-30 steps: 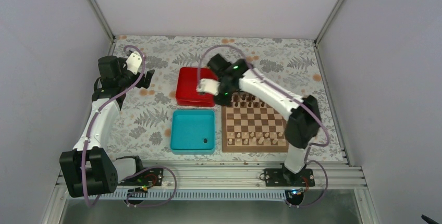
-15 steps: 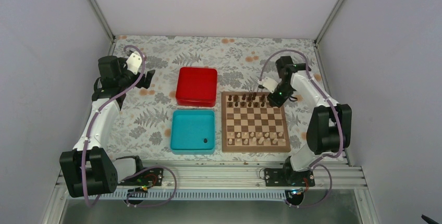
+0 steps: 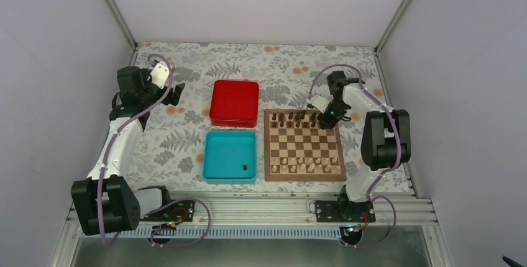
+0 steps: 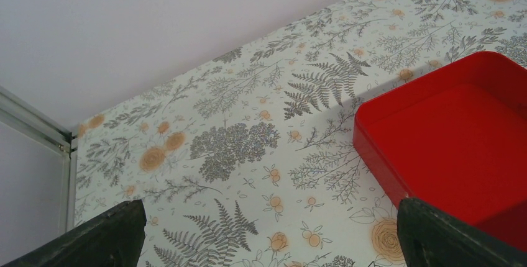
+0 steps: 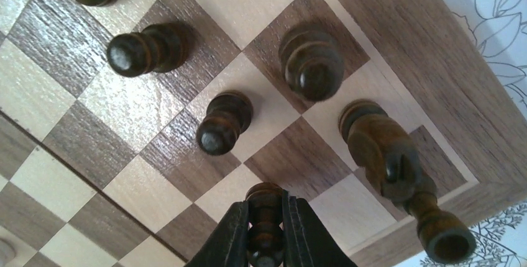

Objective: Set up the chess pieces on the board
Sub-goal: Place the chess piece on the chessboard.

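Observation:
The wooden board [image 3: 304, 145] lies right of centre, with dark chess pieces [image 3: 292, 118] along its far rows and pale pieces along the near row. One dark piece [image 3: 245, 168] lies in the teal tray [image 3: 229, 156]. My right gripper [image 3: 327, 118] is over the board's far right corner. In the right wrist view it [image 5: 266, 230] is shut on a dark pawn [image 5: 265, 217], held upright just above a light square of the board [image 5: 410, 87]. Other dark pieces [image 5: 222, 123] stand nearby. My left gripper [image 3: 176, 93] is open and empty, far left, above the patterned table.
A red square box [image 3: 234, 102] stands behind the teal tray, and it shows in the left wrist view [image 4: 460, 136] to the right of the open fingers [image 4: 99, 236]. White walls enclose the table on three sides.
My right arm swung from the red box, across the board's far edge, to the far right corner, then came down a little. The left arm has not moved.

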Action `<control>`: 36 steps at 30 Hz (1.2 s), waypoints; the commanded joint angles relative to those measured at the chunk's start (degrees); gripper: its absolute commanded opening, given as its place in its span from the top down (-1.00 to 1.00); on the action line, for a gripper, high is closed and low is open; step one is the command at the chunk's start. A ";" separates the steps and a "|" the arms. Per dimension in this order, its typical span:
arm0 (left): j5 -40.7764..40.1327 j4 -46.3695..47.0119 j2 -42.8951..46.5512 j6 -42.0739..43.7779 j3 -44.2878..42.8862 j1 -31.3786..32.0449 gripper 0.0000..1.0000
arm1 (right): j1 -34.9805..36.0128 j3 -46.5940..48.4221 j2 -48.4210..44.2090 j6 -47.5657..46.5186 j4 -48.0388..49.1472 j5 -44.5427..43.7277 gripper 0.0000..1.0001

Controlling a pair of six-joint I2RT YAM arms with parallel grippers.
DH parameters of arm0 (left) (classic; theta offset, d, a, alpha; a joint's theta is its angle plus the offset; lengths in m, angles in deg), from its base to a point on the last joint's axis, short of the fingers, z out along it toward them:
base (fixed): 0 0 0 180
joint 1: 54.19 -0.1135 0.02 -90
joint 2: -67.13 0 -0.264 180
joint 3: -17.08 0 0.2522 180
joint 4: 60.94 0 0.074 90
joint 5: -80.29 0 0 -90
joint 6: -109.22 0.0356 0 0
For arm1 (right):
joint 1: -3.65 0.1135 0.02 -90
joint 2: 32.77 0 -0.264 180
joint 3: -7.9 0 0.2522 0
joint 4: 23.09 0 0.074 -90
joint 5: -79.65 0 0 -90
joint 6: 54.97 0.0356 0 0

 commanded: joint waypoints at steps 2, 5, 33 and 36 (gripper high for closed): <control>1.12 0.35 0.36 0.44 -0.10 -0.27 -1.00 | -0.44 1.90 1.45 -0.52 1.70 0.44 0.77; 1.21 0.37 0.38 0.40 -0.12 -0.26 -1.00 | -0.41 2.23 1.83 -0.58 1.54 0.70 0.77; 1.90 -0.15 0.38 0.26 -0.53 -0.27 -1.00 | -0.48 2.25 1.72 -0.69 2.08 0.88 0.53; 1.99 -0.17 0.48 0.27 -0.56 -0.27 -1.00 | -0.50 2.56 0.79 -0.81 1.27 0.97 0.50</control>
